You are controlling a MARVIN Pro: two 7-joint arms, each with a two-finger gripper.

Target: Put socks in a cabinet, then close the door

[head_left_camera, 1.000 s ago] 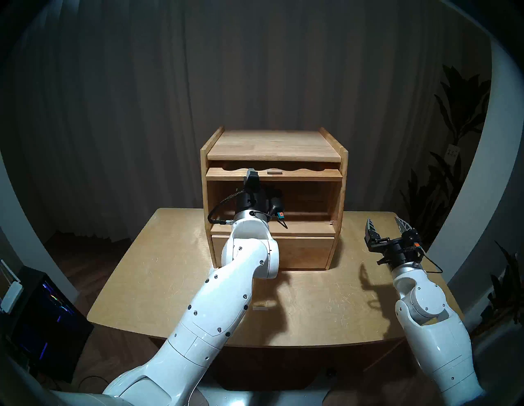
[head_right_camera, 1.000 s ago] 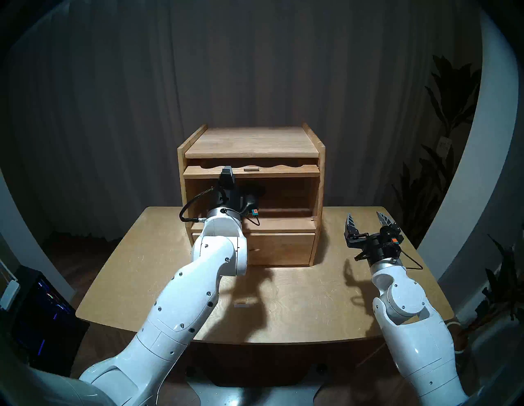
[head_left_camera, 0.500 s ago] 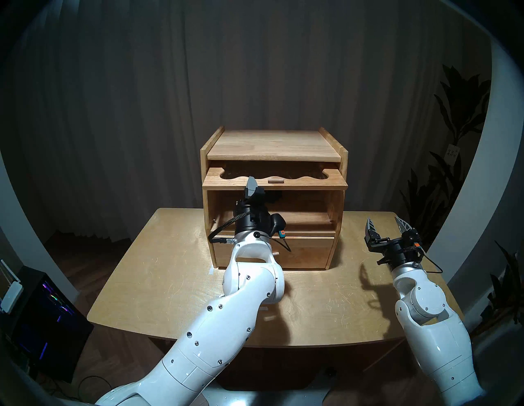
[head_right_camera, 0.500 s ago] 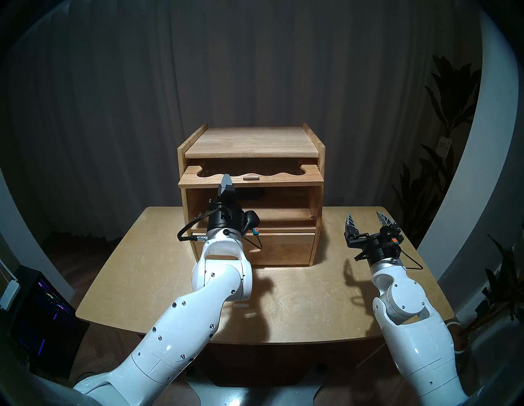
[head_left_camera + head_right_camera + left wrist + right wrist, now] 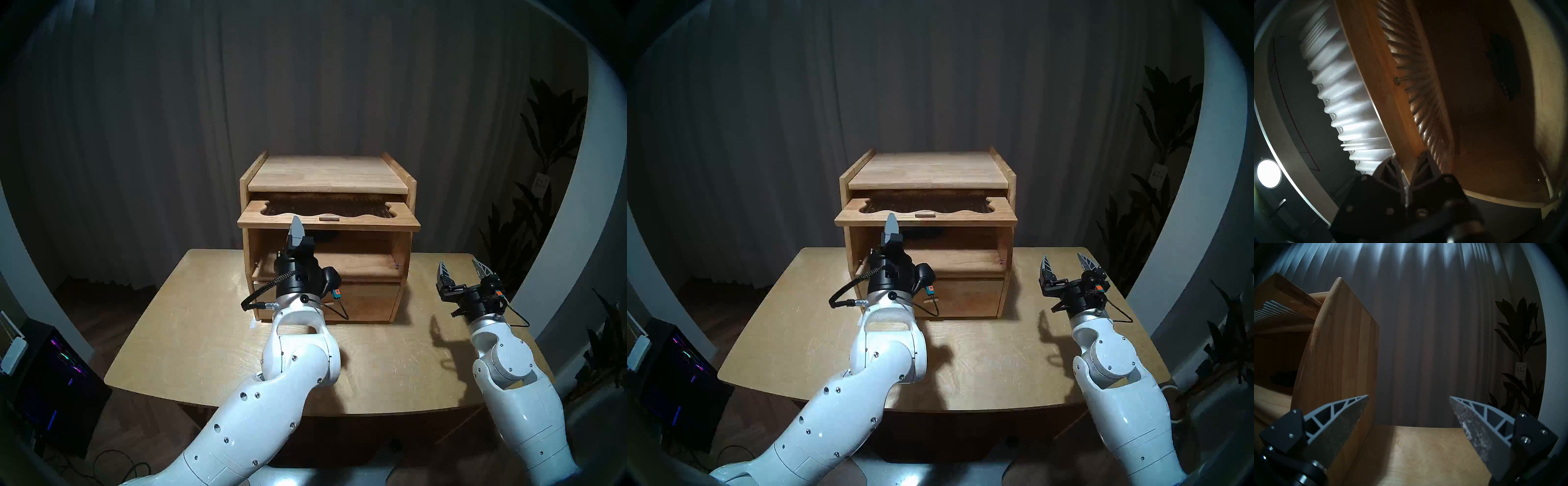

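The left gripper (image 5: 1407,158) pinches the door's (image 5: 328,221) front rail between nearly shut jaws, likely to draw the flap out and swing it down. The door lies flat, long axis crosswise to the jaws. The socks (image 5: 1503,67) rest beyond the jaws, deep in the cabinet (image 5: 403,244). The right gripper (image 5: 463,271) gapes wide, empty.

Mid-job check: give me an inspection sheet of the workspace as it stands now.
Surface: wooden table, scuffed.
Job's things: cabinet at the table's back; door drawn out near level, compartment open; socks dark inside.
Clutter: white tape bit.
Grippers: left gripper shut on the door's front edge; right gripper open, empty.
Cables: black wrist cable.
Surroundings: curtain, plant, monitor.
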